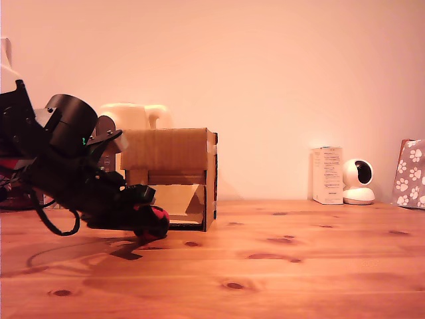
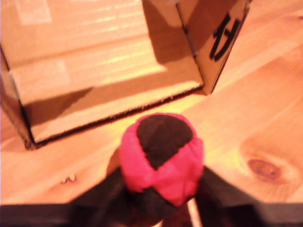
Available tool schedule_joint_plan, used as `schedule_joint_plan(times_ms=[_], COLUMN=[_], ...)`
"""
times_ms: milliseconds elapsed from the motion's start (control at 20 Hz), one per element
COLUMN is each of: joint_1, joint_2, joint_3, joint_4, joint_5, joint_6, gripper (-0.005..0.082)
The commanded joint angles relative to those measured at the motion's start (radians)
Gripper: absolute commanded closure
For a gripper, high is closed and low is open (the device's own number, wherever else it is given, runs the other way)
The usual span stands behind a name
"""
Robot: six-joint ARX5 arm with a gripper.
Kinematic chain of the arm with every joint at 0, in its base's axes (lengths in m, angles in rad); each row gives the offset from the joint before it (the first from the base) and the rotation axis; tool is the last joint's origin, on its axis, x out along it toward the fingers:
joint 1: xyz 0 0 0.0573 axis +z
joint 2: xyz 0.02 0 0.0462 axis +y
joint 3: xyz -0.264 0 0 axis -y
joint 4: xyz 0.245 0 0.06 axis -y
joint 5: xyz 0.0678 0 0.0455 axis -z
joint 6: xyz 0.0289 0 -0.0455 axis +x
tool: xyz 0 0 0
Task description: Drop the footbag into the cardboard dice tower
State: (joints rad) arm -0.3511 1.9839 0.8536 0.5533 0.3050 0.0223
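Observation:
The red and black footbag (image 1: 155, 220) (image 2: 162, 156) sits between the black fingers of my gripper (image 1: 147, 222) (image 2: 161, 198), which is closing on it just above the wooden table. Directly behind it stands the brown cardboard dice tower (image 1: 169, 174) (image 2: 104, 61), its front opening showing a slanted ramp. In the wrist view the footbag rests on the table a short way in front of that opening. The arm reaches in low from the exterior view's left.
A cream appliance (image 1: 133, 116) stands behind the tower. At the exterior view's right sit a white box (image 1: 327, 175), a small white camera (image 1: 358, 181) and a paw-print box (image 1: 411, 174). The wooden table (image 1: 279, 266) stretches forward.

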Motion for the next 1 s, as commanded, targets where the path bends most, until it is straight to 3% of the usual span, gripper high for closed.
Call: schedule_joint_plan(times_ms=[0, 300, 600, 750, 950], joint_1=[-0.003, -0.002, -0.002, -0.002, -0.002], joint_2=[-0.023, -0.204, -0.406, -0.517, -0.627], joint_3=[-0.004, -0.004, -0.004, -0.004, -0.004], joint_4=[-0.034, -0.286, -0.503, -0.539, -0.461], joint_5=[0.003, 0.004, 0.005, 0.005, 0.003], joint_6=[0.004, -0.005, -0.072, -0.075, -0.074], gripper=[0.0607, 0.0607, 0.0607, 0.0607, 0.0607])
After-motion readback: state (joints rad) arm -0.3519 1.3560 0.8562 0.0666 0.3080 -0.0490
